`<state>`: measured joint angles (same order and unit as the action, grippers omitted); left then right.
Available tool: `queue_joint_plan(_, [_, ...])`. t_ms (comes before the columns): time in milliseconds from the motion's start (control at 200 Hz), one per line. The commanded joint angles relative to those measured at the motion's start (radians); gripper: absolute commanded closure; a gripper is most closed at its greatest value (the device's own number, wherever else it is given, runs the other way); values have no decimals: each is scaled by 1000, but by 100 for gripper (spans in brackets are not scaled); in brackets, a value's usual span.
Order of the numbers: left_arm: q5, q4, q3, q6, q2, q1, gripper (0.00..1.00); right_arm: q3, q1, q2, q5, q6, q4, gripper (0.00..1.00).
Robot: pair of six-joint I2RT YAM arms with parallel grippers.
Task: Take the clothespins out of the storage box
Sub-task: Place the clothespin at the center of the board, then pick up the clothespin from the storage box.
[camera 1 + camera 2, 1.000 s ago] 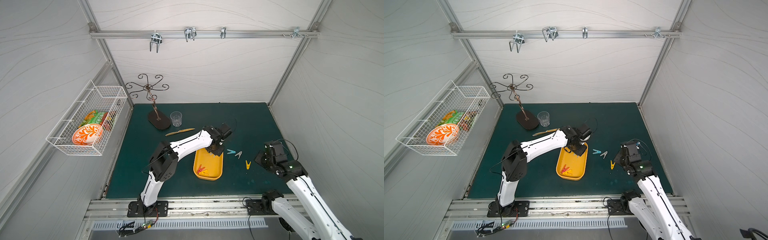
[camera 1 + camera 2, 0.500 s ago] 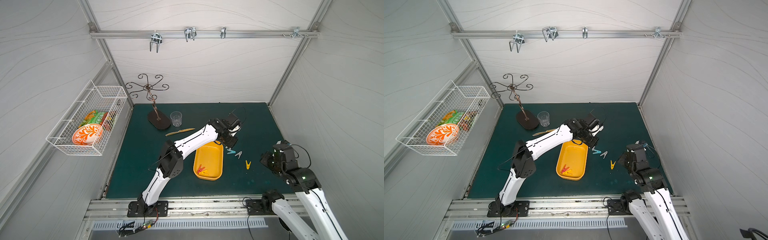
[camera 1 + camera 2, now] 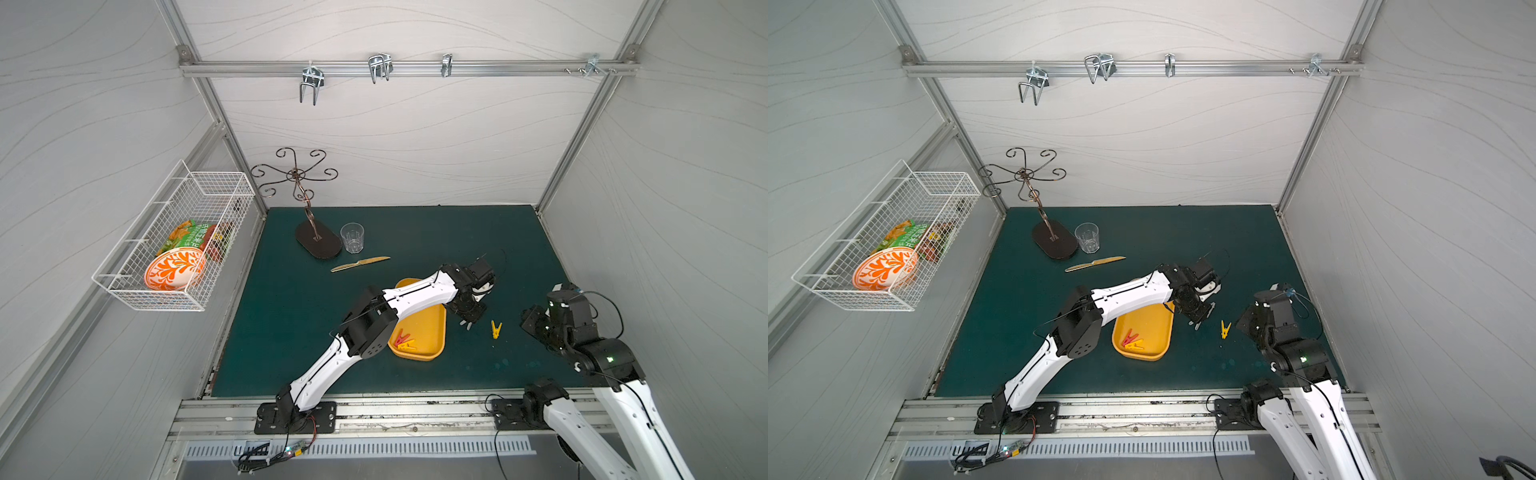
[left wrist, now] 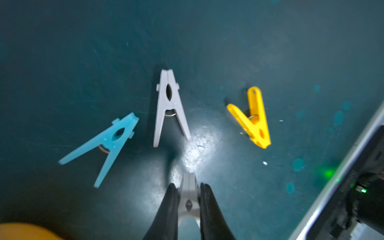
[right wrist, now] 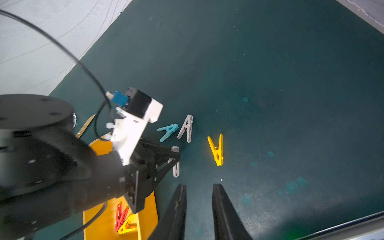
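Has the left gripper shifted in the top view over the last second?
Yes. The left gripper, earlier over the far end of the storage box, now hangs beyond its right wall, above the mat.

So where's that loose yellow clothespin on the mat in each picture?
Top view: yellow clothespin on the mat, between storage box and right arm.
Top view: same spot.
Left wrist: apart from the loose grey clothespin, on bare mat.
Right wrist: ahead of the right pincer, on the mat.
Shared landmark: the storage box.
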<state>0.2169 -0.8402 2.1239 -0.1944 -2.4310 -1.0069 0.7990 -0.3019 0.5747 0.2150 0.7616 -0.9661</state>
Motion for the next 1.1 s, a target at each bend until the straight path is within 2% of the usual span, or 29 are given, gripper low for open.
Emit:
queue_joint_plan(0, [-10,8,38,-7,-12,4,89,3,-8,6,-32,-14,4,73])
queue_joint_plan(200, [-6,1,44,1,11,4,59,19,-9,25,-86,-66,12,67])
queue_joint_plan(320, [-7,-5,44,24,62,4,49,39,-10,52,-184,-145,19,63])
queue_joint_plan(435, [-40,-14,40,68,126,7,43,69,-24,92,-275,-232,-7,61])
queue_joint_plan(610, [-63,-30,-28,93,271,61,39,71,-116,145,-344,-298,10,60])
queue_joint_plan(765, [-56,-31,-148,66,418,165,38,77,-298,243,-297,-286,69,60])
queue_joint_plan(845, [-16,-22,-218,57,498,228,38,121,-421,336,-220,-297,86,60])
queue_joint_plan(915, [-33,3,-287,104,576,256,38,172,-500,433,-178,-318,91,60])
queue_joint_plan(965, [-40,-9,-321,142,614,272,38,201,-534,494,-172,-332,97,60])
queue_joint_plan(1090, [-23,-91,-296,176,627,316,38,267,-584,635,-195,-375,112,61])
